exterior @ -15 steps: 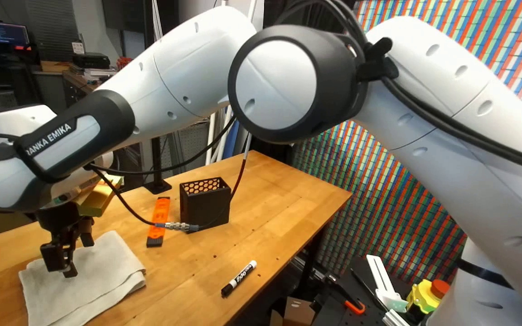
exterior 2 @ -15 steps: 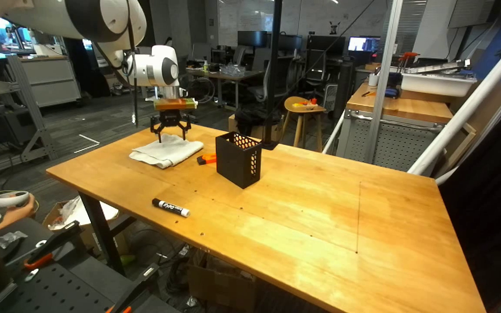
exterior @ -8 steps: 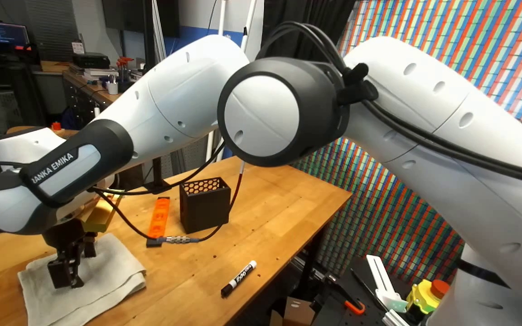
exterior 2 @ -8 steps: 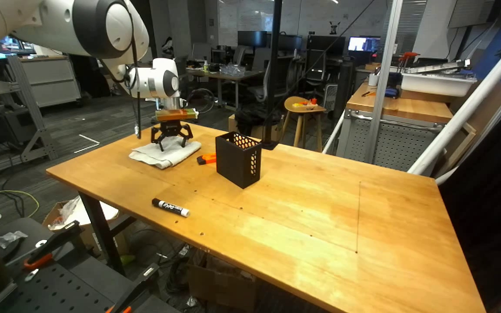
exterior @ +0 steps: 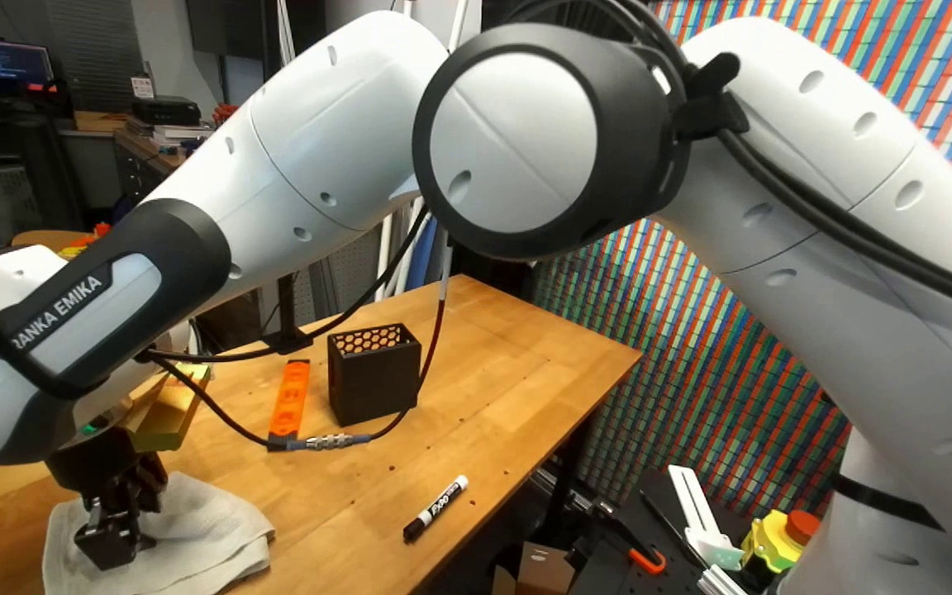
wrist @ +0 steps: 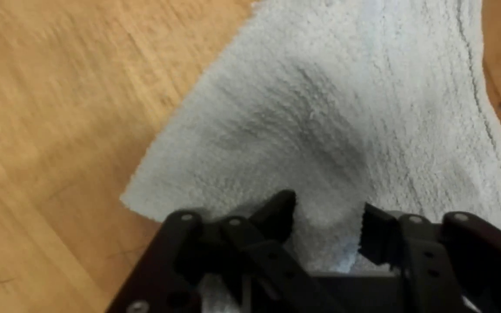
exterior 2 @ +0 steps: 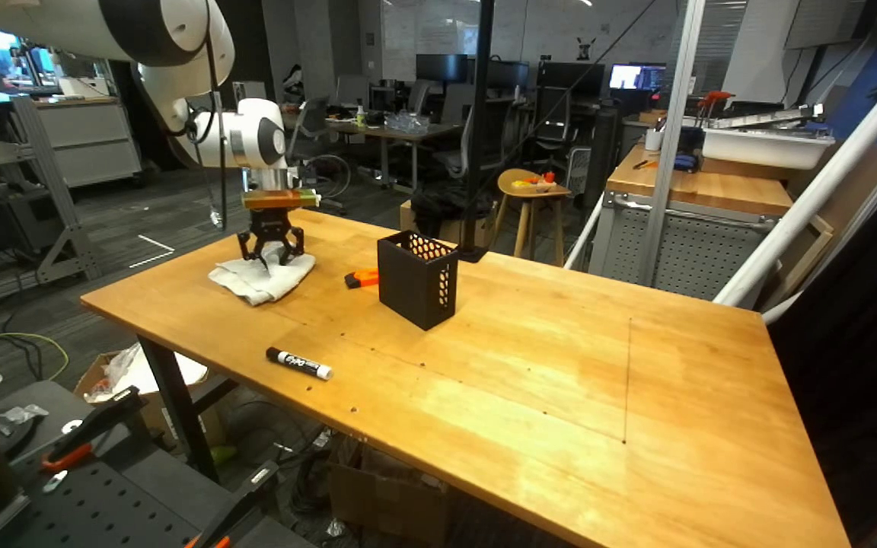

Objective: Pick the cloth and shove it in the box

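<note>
Where my gripper [wrist: 328, 213] points down, pale cloth [wrist: 407, 108] bunches up between fingers [wrist: 278, 213]. Jaws stand partway apart; from my end, I cannot tell whether they grip it. Cloth lies creased on wooden table [exterior 2: 545, 426], well apart from black box [exterior 2: 408, 285], upright in both exterior views. Orange strip [exterior: 289, 401] lies between cloth and box. Marker [exterior: 435, 508] lies near table edge.
</note>
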Motion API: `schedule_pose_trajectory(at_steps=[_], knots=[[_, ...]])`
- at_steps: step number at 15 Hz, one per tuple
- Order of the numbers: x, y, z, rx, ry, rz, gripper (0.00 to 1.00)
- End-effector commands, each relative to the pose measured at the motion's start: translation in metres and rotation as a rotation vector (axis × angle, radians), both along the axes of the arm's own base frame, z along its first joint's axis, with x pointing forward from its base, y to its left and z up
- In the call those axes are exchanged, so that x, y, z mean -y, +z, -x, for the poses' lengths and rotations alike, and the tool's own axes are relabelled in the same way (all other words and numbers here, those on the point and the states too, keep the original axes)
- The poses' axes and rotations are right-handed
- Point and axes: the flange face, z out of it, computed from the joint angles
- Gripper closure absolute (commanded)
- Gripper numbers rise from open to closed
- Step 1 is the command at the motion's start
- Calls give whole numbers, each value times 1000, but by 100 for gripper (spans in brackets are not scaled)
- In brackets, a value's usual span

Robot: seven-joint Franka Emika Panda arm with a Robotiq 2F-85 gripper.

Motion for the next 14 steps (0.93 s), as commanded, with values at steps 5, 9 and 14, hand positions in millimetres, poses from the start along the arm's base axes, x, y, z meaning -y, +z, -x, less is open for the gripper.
schedule_pose_trajectory(at_steps=[5, 9, 14], knots=[[-30, 61, 59, -31, -192, -36, 96], [-28, 104, 67, 17, -357, -60, 96], [21, 164, 59, 123, -521, -56, 96]])
